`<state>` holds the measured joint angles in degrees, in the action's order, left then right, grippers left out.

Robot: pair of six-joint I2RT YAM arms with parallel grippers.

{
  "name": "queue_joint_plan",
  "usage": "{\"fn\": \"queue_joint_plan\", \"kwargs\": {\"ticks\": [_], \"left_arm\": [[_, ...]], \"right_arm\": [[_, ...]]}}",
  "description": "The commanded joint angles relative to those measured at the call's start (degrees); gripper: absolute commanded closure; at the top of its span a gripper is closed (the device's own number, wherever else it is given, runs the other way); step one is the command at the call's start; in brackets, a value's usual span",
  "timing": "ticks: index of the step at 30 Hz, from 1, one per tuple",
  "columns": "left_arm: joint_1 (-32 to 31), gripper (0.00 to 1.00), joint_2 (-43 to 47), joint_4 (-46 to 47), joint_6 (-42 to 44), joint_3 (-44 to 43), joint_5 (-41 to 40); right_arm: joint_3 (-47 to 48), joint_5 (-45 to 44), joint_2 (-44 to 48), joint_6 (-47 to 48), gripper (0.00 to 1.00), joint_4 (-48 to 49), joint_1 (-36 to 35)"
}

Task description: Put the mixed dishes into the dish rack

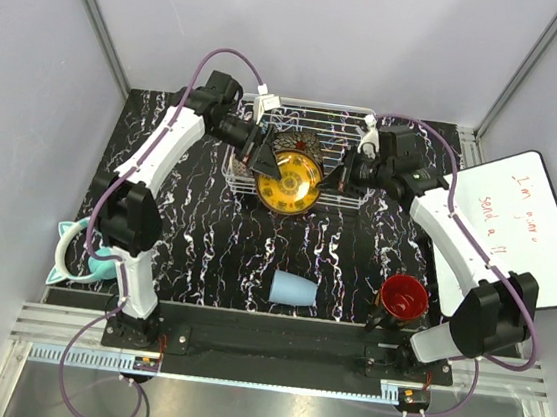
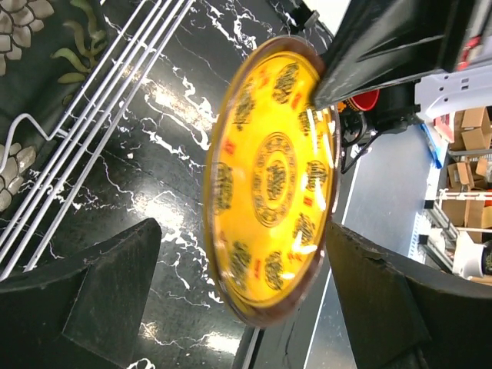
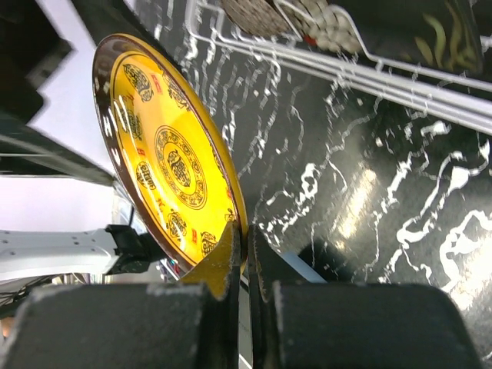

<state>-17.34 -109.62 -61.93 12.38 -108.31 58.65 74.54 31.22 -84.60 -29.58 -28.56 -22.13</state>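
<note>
Seen from above, the yellow ornate round plate [image 1: 289, 181] is held in the air above the near side of the white wire dish rack [image 1: 320, 106], flanked by the left gripper [image 1: 261, 154] and the right gripper [image 1: 340, 178]. A dark patterned dish [image 1: 301, 141] sits in the rack behind it. A light-blue cup [image 1: 294, 289] lies on its side and a red-inside mug [image 1: 404, 296] stands on the black marbled table [image 1: 205, 230] near the arm bases. A teal item [image 1: 77, 256] sits at the table's left edge and a whiteboard [image 1: 527, 232] lies at right. The left wrist view shows that gripper's fingers [image 2: 84, 300] spread wide either side of the plate, with rack wires to the left. The right wrist view shows its fingers [image 3: 231, 254] pinched on the plate's rim, the rack beyond.
</note>
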Motion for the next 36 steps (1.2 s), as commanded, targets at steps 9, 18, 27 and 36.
{"fn": "queue_joint_plan", "kwargs": {"ticks": [9,18,27,36], "left_arm": [[-0.32,1.00,-1.91,1.99,-5.26,-8.57,7.96],[0.55,1.00,-1.30,1.73,-7.11,-14.64,9.38],[8.46,1.00,-3.05,1.64,-5.71,-37.58,-1.43],[6.27,1.00,2.66,21.57,5.53,-24.06,-34.79]], "right_arm": [[7.02,4.02,-3.73,0.49,1.00,1.39,-0.72],[7.46,1.22,-4.62,1.63,0.92,2.37,-0.63],[-2.11,-6.43,3.56,4.53,0.22,-0.53,0.95],[-4.23,-26.99,4.01,8.23,0.26,2.79,1.65]]}}
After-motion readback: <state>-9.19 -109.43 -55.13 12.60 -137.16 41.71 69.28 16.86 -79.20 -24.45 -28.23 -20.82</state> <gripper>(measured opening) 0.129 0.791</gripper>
